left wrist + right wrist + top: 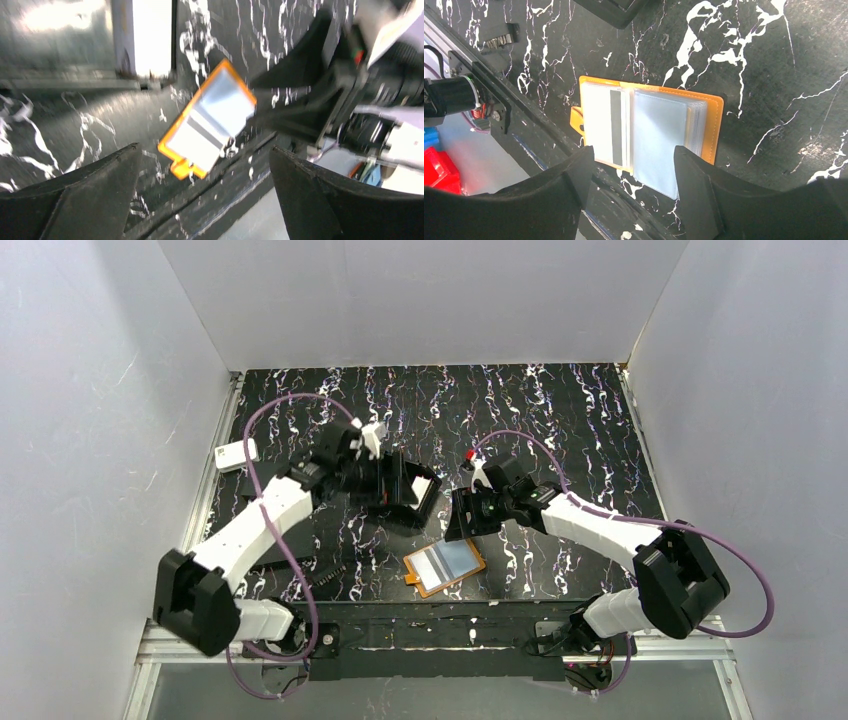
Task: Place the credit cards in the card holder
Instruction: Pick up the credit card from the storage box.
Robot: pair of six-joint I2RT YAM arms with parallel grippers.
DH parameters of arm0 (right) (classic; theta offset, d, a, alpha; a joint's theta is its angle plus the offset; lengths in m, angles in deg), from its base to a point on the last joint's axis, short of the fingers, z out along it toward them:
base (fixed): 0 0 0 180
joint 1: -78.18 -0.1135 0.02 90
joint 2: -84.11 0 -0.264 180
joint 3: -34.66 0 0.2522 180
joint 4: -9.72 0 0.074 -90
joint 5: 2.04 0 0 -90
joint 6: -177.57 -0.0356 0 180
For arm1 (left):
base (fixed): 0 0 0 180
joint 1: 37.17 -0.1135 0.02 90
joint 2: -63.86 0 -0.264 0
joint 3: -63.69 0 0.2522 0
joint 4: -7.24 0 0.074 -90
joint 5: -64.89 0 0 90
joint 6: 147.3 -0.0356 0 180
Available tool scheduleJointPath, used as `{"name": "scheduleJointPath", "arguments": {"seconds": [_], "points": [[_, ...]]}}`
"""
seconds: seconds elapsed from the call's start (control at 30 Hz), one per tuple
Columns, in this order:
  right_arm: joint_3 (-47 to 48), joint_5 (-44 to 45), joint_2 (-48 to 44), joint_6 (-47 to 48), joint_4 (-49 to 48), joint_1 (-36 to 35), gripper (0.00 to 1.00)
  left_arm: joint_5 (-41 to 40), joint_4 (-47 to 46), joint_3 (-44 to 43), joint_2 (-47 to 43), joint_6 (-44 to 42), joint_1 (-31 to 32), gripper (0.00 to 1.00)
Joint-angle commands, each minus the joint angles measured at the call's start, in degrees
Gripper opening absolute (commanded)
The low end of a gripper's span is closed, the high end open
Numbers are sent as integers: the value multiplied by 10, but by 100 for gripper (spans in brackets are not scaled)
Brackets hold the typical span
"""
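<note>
Right gripper (631, 156): jaws partly open, nothing in them, hanging just over the card holder.
Card holder (713, 125): lying open and flat at 6 o'clock on the table (560, 410), close to the near edge.
Card with a dark stripe (600, 122): tucked in the holder's clear pocket on the 9 o'clock side, seen from the right wrist.
Left gripper (204, 150): jaws wide apart, empty, at 11 o'clock from the holder, by the black tray (400, 505).
Tray: something white at its 3 o'clock end; cannot tell what.
White box (235, 454): at 10 o'clock, far from the holder.
</note>
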Motion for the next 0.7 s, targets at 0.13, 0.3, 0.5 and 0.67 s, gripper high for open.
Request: {"name": "scheduleJointPath", "arguments": {"seconds": [0.13,0.3,0.5,0.67], "points": [[21,20,-28,10,12,5,68,11,34,-179,222,-91,-35,99],[13,26,-48,8,17,7,68,-5,66,-248,313,-134,-41,96],[8,27,-56,8,17,9,68,32,48,-254,358,-125,-42,96],[11,22,-52,8,15,9,67,77,24,-249,373,-106,-42,93]]}}
